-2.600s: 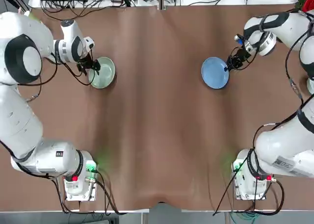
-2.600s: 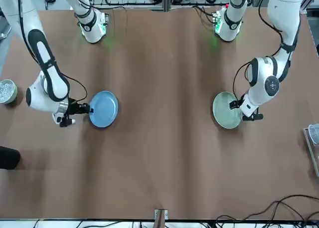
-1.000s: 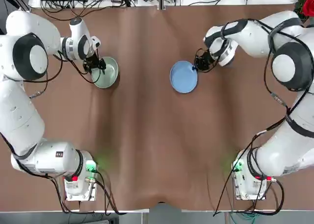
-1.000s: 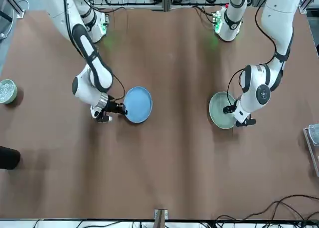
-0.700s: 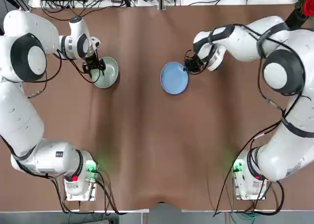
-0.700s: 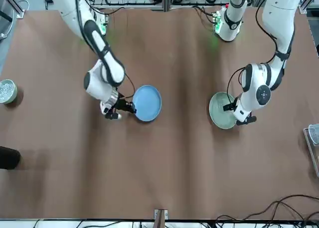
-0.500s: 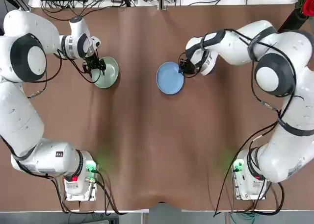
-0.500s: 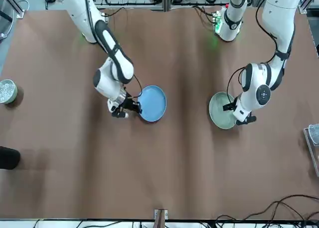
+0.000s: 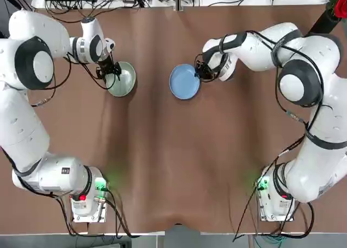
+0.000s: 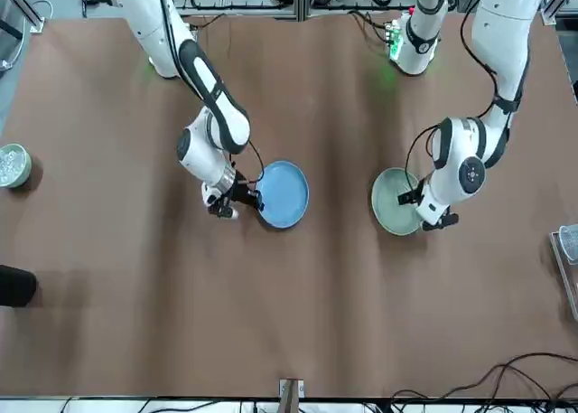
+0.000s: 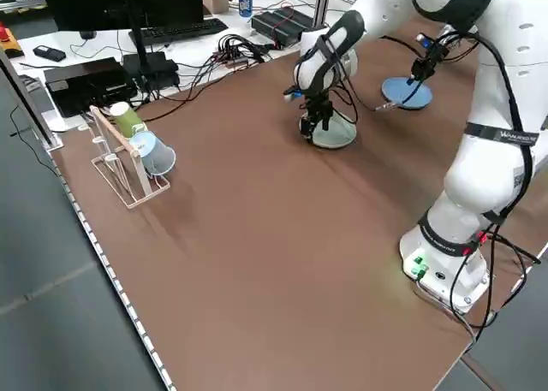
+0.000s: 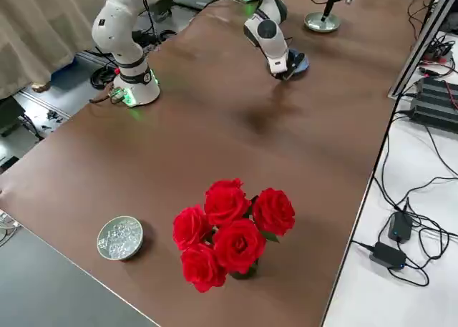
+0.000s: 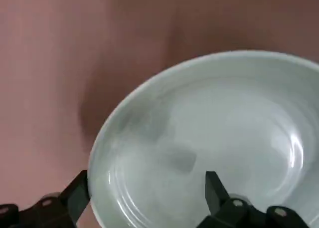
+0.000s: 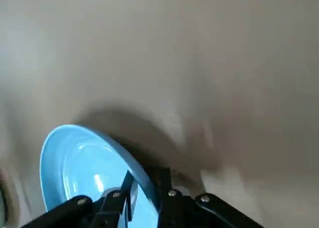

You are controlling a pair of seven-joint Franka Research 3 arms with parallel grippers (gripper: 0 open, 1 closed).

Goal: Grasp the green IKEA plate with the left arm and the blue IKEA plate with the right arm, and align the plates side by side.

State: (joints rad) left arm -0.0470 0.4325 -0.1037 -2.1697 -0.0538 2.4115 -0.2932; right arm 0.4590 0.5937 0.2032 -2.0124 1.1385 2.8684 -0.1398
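Green IKEA plate [image 9: 121, 78]: pale green, on the brown worktop [image 9: 173, 166] in its far half, toward the robot's left; no brand mark or writing can be read on it
Blue IKEA plate [image 9: 184, 81]: light blue, near the far middle of the worktop, right of the green one with a clear strip of bare worktop between them; no lettering legible
Left gripper [image 9: 108, 71]: at the green plate's outer rim, on the side away from the blue plate; in the wrist view one finger [image 13: 215, 190] sits inside the rim and the other outside, open around the rim, not gripping it
Right gripper [image 9: 199, 72]: at the blue plate's rim, on the side away from the green plate; fingers pressed onto the rim; plate looks tipped in the wrist view
Other things: red roses [image 12: 230, 232] and a small silvery dish [image 12: 119, 237] at the robot's right edge; a rack with cups [image 11: 128, 156] at its left edge
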